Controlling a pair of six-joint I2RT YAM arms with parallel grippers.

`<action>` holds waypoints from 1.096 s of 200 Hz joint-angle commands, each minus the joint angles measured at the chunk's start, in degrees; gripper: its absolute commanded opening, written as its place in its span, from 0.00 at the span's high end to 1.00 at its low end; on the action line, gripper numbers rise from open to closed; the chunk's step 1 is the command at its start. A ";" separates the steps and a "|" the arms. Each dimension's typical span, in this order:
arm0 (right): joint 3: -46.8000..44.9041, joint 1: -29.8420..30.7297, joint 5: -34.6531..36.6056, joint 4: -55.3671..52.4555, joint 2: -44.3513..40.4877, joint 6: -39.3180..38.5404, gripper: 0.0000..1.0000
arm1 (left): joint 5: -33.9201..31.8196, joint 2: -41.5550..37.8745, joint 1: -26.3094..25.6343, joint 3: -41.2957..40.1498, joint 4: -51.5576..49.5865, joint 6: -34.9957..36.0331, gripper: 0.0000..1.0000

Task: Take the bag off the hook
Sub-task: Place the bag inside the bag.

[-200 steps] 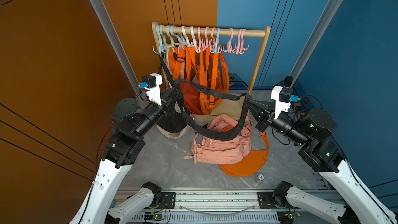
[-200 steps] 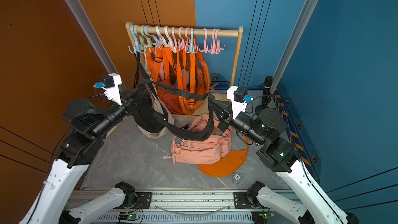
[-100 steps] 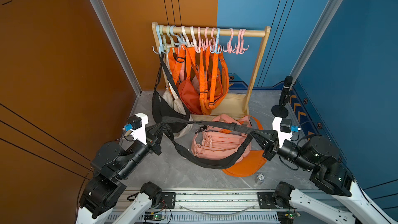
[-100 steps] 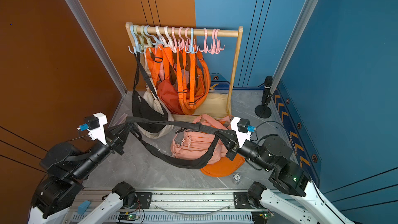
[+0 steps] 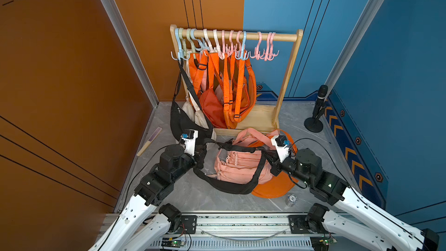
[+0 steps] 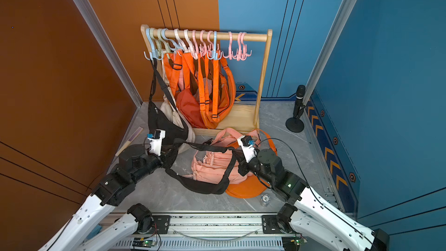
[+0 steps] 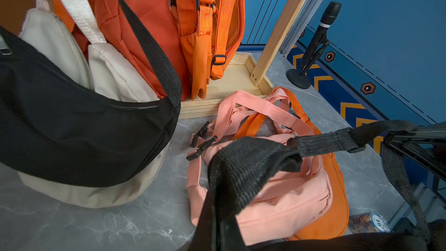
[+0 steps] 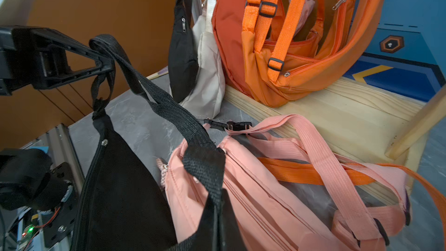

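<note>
A black bag (image 5: 229,187) (image 6: 205,187) sags between my two arms, free of every hook, its body draped over the front of a pink bag. Its strap (image 5: 236,147) (image 7: 246,162) (image 8: 205,165) runs taut from gripper to gripper. My left gripper (image 5: 204,147) (image 6: 172,152) (image 7: 217,233) is shut on one end of the strap, and my right gripper (image 5: 266,158) (image 6: 235,158) (image 8: 217,225) is shut on the other end. Coloured hooks (image 5: 236,36) line the wooden rail behind. A blue hook (image 5: 179,54) at its left end carries a second black bag (image 5: 185,121).
The pink bag (image 5: 239,165) lies on the grey floor on top of a flat orange bag (image 5: 275,189). Orange bags (image 5: 231,97) and a cream bag (image 5: 193,114) hang over the rack's wooden base (image 5: 255,119). A microphone stand (image 5: 316,114) is at the right, a small bottle (image 5: 290,200) at the front.
Both grippers have come down and away from the rack with the black bag's strap still held. The bag's body now droops low over the pink bag.
</note>
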 commanded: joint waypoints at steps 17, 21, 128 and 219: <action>-1.29 -7.77 1.51 7.12 3.36 5.05 1.00 | -2.61 9.87 -2.14 0.76 13.98 0.58 1.00; -1.51 -8.56 1.64 7.36 3.75 5.41 1.00 | -2.60 11.01 -2.15 0.79 14.92 0.58 1.00; -7.29 -18.76 5.05 13.70 15.57 13.96 1.00 | -4.81 41.78 -3.46 8.06 33.59 -2.92 1.00; -12.28 -23.33 6.05 13.11 12.73 16.43 0.62 | -3.15 54.02 -5.44 12.82 36.22 -3.05 0.51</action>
